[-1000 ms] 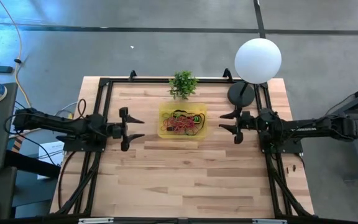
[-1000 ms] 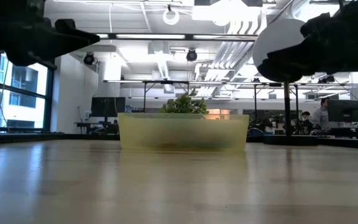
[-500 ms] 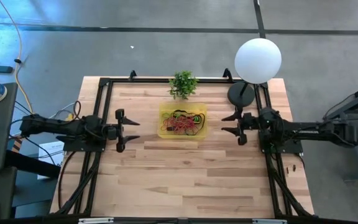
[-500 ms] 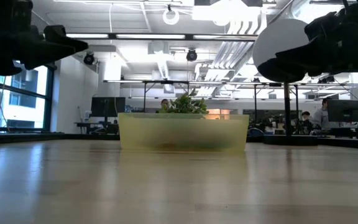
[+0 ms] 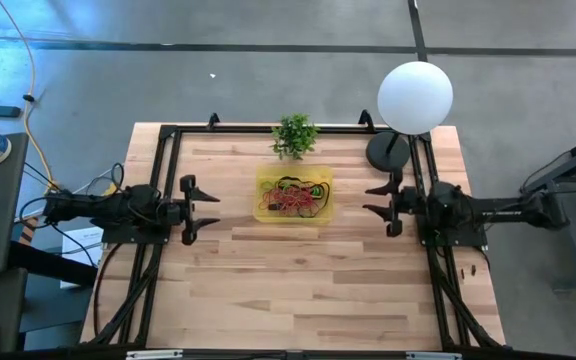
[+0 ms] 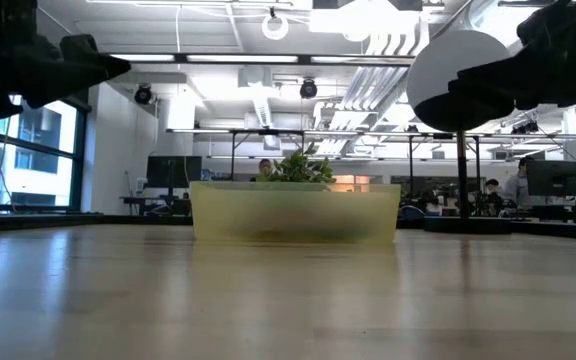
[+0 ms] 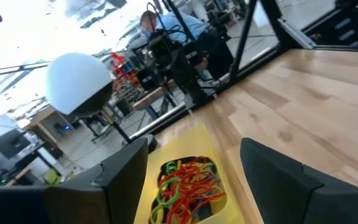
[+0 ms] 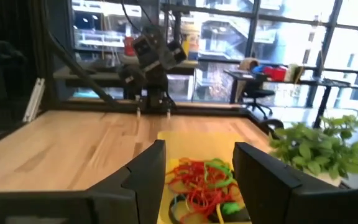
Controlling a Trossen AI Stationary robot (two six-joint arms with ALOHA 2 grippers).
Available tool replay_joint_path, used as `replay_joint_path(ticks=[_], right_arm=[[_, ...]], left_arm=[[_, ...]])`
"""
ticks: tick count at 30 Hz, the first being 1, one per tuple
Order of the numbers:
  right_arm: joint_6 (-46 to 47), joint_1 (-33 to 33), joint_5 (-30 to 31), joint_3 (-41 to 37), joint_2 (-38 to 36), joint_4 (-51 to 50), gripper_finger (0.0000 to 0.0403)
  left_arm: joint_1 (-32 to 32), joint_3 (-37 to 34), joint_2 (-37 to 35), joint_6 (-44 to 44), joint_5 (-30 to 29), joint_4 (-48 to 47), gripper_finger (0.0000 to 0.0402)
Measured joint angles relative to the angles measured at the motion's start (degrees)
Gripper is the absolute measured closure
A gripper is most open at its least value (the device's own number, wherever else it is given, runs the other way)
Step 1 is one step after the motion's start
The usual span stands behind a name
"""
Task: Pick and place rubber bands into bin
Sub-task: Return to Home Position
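Observation:
The bin (image 5: 293, 194) is a shallow translucent yellow tray resting flat on the wooden table toward its far side; its near wall (image 6: 295, 212) shows in the low view. Inside lie the rubber bands (image 5: 295, 196), a tangle of red, orange, green and dark loops (image 7: 186, 186) (image 8: 202, 182). My left gripper (image 5: 208, 209) stands open at the table's left edge, pointing level toward the bin and well apart from it. My right gripper (image 5: 374, 199) stands open at the right edge, also pointing level at the bin. Neither has anything between its fingers.
A small green potted plant (image 5: 295, 134) stands just beyond the bin. A lamp with a white globe (image 5: 415, 96) and a dark round base (image 5: 388, 150) stands at the far right, close to my right arm. Bare wood lies between the bin and the near edge.
Both arms have drawn back from the bin: my left gripper toward the table's left edge, my right gripper toward the right edge. Both stay level and open. The bin and its bands have not moved.

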Motion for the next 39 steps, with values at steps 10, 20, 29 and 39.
replay_joint_path(ticks=[10,20,29,39], right_arm=[[-0.20,6.33,9.88,-0.02,-7.86,-10.25,0.0226],[-0.28,6.31,7.15,0.26,-17.82,-19.74,0.0226],[-1.03,6.29,6.98,0.42,-17.73,-20.33,0.0226],[-1.02,6.29,7.03,0.44,-17.73,-20.43,0.0226]], left_arm=[[0.00,0.00,-0.32,0.42,2.12,-0.23,0.0156],[0.00,0.00,-0.43,-0.02,3.50,-0.58,0.0156],[0.00,0.00,-0.41,1.51,3.52,-0.60,0.0156],[0.00,0.00,-0.13,-0.19,3.50,-0.60,0.0156]])
